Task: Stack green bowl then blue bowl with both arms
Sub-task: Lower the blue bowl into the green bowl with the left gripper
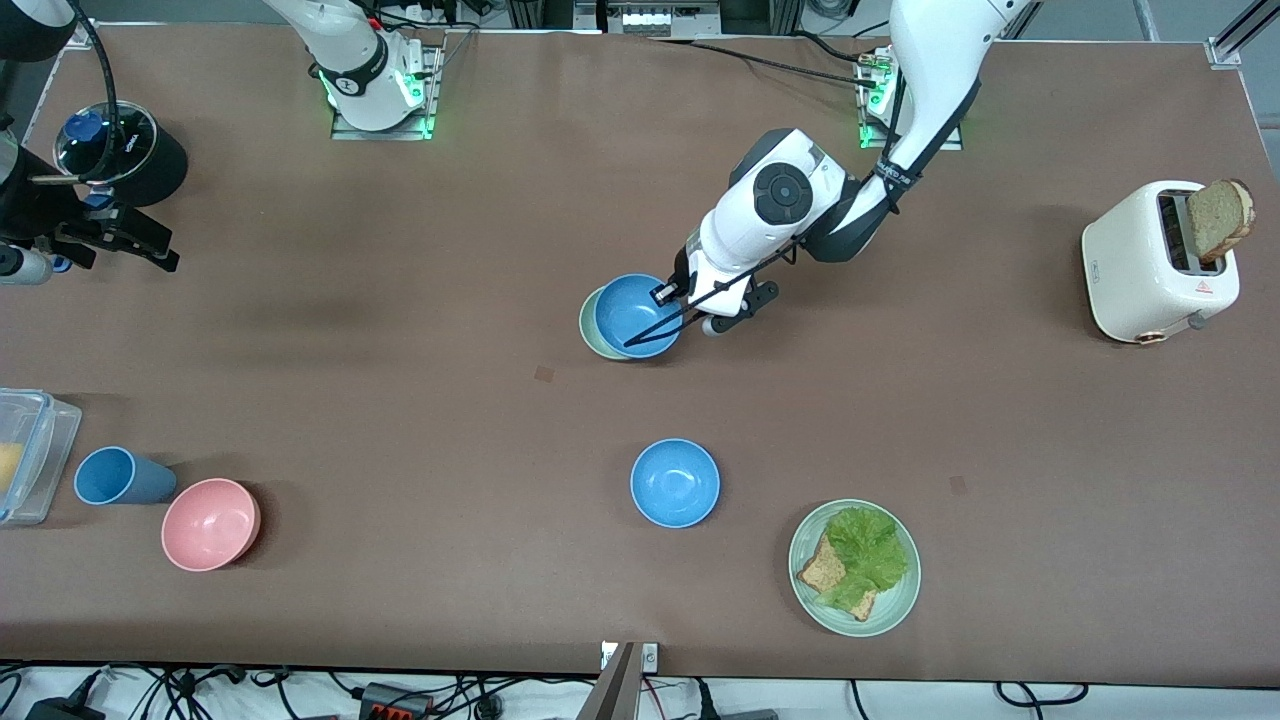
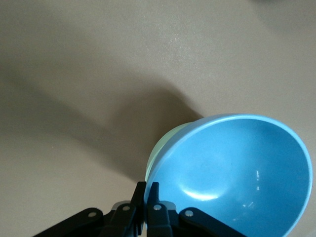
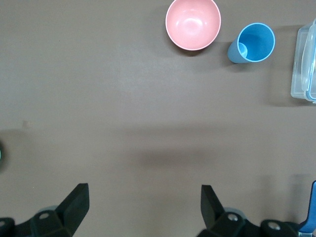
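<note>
My left gripper [image 1: 668, 297] is shut on the rim of a blue bowl [image 1: 636, 313]. That bowl lies slightly tilted in the green bowl [image 1: 589, 327], near the table's middle. Only a crescent of the green rim shows. In the left wrist view my left gripper [image 2: 147, 185] pinches the blue bowl's [image 2: 232, 173] edge, and the green bowl [image 2: 160, 148] peeks out beneath it. The second blue bowl [image 1: 675, 482] stands alone, nearer the front camera. My right gripper [image 1: 150, 250] waits open and empty over the right arm's end of the table, as its wrist view [image 3: 143, 190] shows.
A pale green plate [image 1: 905, 590] with bread and lettuce lies beside the second blue bowl. A toaster [image 1: 1160, 262] with a slice stands at the left arm's end. A pink bowl [image 1: 210, 523], a blue cup [image 1: 118, 476], a clear container [image 1: 25, 455] and a black pot [image 1: 120, 150] stand at the right arm's end.
</note>
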`<state>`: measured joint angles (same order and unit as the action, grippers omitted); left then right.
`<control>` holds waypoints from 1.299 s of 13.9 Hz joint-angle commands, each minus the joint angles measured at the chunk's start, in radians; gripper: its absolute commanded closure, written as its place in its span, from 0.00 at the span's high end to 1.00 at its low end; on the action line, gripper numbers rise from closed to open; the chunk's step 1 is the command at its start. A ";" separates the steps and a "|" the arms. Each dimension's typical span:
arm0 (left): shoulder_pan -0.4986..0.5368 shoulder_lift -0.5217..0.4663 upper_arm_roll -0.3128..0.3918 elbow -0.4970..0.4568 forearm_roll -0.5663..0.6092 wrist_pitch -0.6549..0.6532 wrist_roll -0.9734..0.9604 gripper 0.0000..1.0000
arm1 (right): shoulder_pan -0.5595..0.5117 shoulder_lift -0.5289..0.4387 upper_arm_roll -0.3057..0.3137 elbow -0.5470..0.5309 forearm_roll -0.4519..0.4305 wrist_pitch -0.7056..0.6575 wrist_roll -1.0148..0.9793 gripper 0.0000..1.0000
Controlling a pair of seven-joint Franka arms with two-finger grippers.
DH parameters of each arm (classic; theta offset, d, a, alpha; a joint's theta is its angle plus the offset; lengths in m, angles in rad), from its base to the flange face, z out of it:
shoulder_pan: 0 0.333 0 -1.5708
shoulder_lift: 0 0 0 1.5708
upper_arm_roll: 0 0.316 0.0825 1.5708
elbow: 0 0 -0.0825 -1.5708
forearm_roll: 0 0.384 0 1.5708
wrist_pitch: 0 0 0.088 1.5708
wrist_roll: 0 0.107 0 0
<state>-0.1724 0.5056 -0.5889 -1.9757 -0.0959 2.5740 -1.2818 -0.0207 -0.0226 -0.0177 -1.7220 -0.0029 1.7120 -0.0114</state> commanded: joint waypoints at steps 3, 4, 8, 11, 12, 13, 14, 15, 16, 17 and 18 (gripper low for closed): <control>-0.025 0.034 0.011 0.047 0.024 0.023 -0.044 0.00 | -0.011 0.004 0.007 0.019 -0.012 -0.018 0.005 1.00; -0.032 0.036 0.012 0.051 0.024 0.023 -0.045 0.00 | -0.012 0.004 0.007 0.021 -0.011 -0.018 0.005 1.00; -0.041 0.048 0.014 0.051 0.045 0.023 -0.044 0.00 | -0.012 0.004 0.007 0.021 -0.011 -0.017 0.007 1.00; -0.041 0.056 0.014 0.052 0.068 0.023 -0.045 0.00 | -0.010 0.004 0.007 0.021 -0.012 -0.018 0.007 1.00; -0.044 0.056 0.014 0.052 0.067 0.023 -0.045 0.00 | -0.010 0.004 0.007 0.021 -0.012 -0.018 0.007 1.00; -0.044 0.056 0.014 0.052 0.068 0.023 -0.045 0.01 | -0.010 0.004 0.007 0.019 -0.012 -0.018 0.007 1.00; -0.044 0.056 0.015 0.052 0.068 0.023 -0.045 0.01 | -0.010 0.004 0.007 0.021 -0.011 -0.018 0.007 1.00; -0.045 0.056 0.014 0.054 0.068 0.023 -0.045 0.01 | -0.010 0.004 0.007 0.021 -0.012 -0.018 0.007 1.00; -0.045 0.059 0.014 0.054 0.068 0.023 -0.045 0.04 | -0.011 0.004 0.007 0.021 -0.011 -0.017 0.007 1.00; -0.044 0.062 0.014 0.061 0.068 0.022 -0.047 0.10 | -0.013 0.004 0.007 0.021 -0.011 -0.015 0.007 1.00; -0.045 0.065 0.015 0.069 0.068 0.020 -0.053 0.14 | -0.013 0.006 0.007 0.021 -0.011 -0.015 0.007 1.00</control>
<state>-0.1991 0.5494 -0.5875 -1.9451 -0.0538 2.5935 -1.3089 -0.0237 -0.0226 -0.0183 -1.7209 -0.0029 1.7120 -0.0102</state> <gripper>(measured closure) 0.899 0.000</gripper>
